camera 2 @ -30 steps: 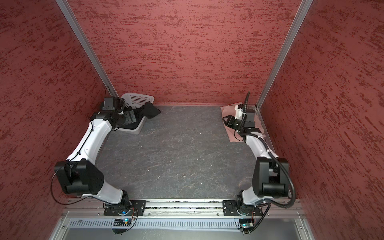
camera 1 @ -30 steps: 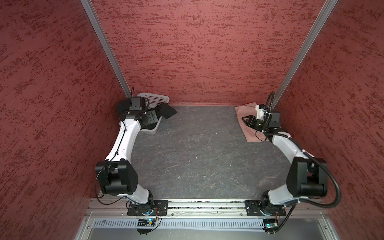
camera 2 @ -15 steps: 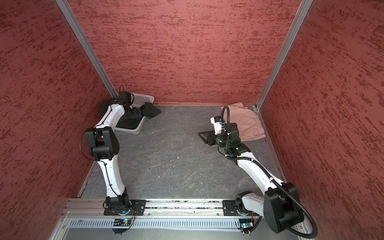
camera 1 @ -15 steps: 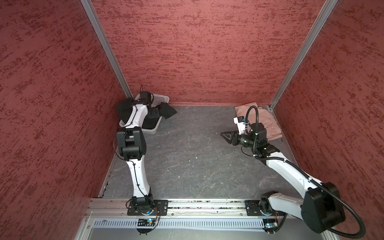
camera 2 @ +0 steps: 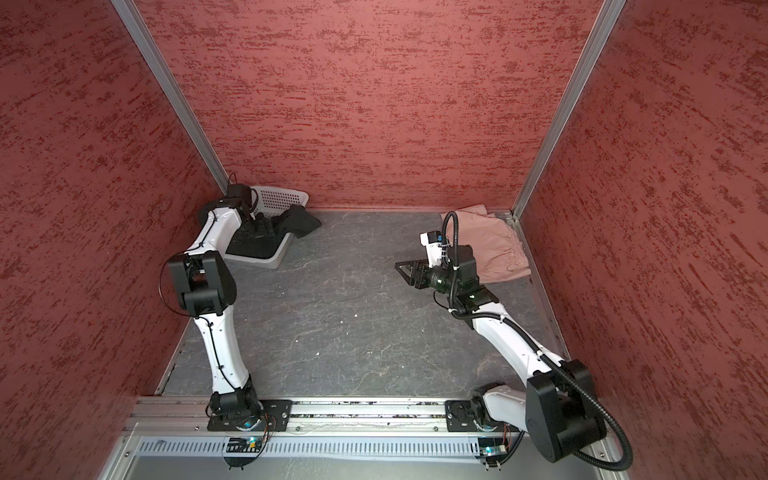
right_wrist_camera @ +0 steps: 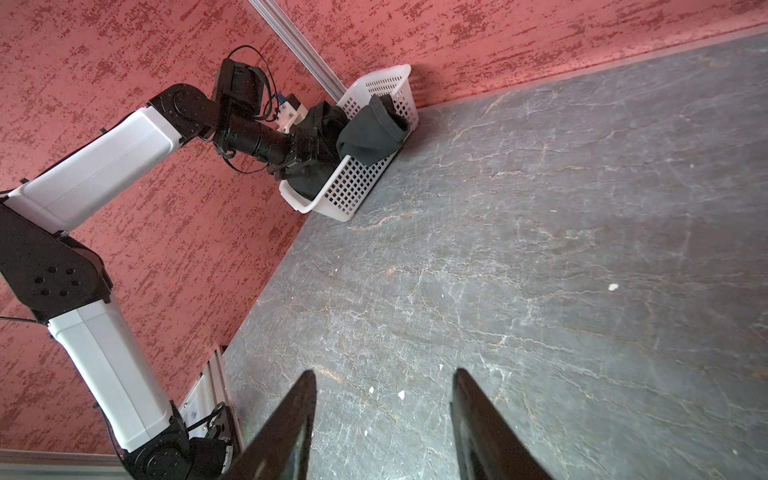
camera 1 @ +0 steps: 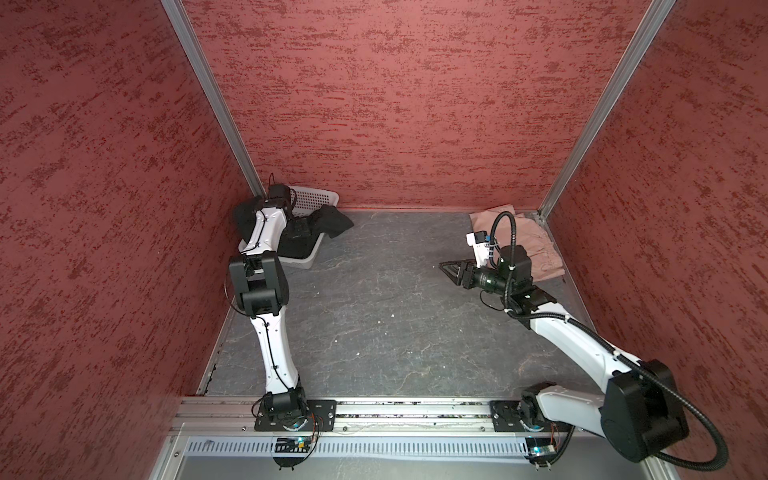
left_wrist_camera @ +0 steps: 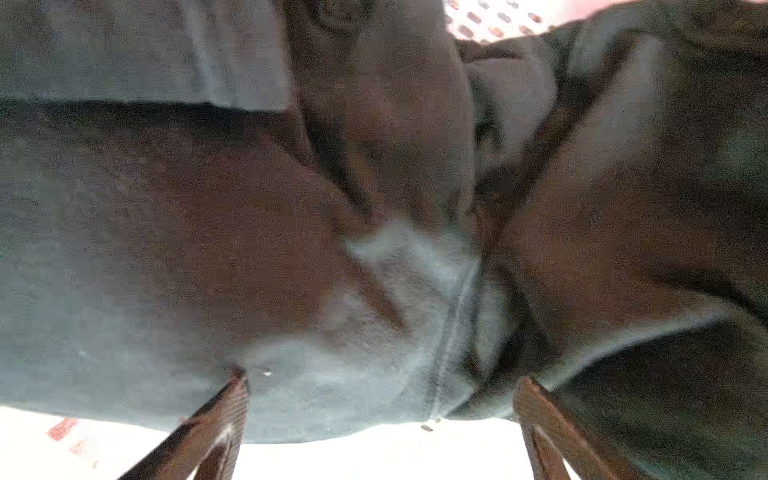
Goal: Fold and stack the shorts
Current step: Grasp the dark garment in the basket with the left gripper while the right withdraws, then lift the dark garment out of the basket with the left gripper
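Observation:
The black shorts (camera 1: 332, 220) (camera 2: 301, 222) lie crumpled in the white basket (camera 1: 316, 197), one part draped over its rim (right_wrist_camera: 370, 129). My left gripper (left_wrist_camera: 380, 376) is down in the basket with its jaws wide open, and its fingertips (left_wrist_camera: 239, 380) rest on the dark fabric (left_wrist_camera: 374, 208). The pink shorts (camera 1: 536, 245) (camera 2: 498, 245) lie flat in the back right corner. In front of them my right gripper (camera 1: 446, 268) (right_wrist_camera: 384, 372) hangs open above the bare table, pointing left and holding nothing.
The basket (right_wrist_camera: 353, 187) stands in the back left corner against the red walls (camera 1: 374, 104). The dark stone-patterned tabletop (camera 1: 374, 311) spreads between the arms. A metal rail (camera 1: 395, 411) with both arm bases runs along the front edge.
My right gripper has drawn away from the pink shorts in the corner toward the middle, its jaws widening. The left arm has reached deeper into the basket, its jaws still wide.

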Available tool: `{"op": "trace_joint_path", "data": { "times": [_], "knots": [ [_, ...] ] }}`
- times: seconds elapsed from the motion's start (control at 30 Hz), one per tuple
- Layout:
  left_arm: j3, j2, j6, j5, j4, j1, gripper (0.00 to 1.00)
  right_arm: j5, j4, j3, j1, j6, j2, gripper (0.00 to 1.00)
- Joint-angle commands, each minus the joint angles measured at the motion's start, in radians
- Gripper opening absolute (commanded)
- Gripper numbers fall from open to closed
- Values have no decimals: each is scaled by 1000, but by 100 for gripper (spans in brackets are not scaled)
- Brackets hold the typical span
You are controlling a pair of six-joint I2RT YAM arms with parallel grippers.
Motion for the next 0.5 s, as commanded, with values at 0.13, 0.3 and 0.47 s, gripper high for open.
{"op": "trace_joint_path", "data": {
  "times": [0.13, 0.3, 0.47],
  "knots": [
    [83, 116, 9, -9, -13, 1, 99, 89, 10, -7, 10, 11, -45, 54],
    [82, 146, 29, -52, -7, -12, 99, 85, 25, -15, 10, 36, -46, 54],
    [33, 155, 35, -33, 44, -9, 71, 104, -26, 10, 12, 25, -58, 57]
  ]
}}
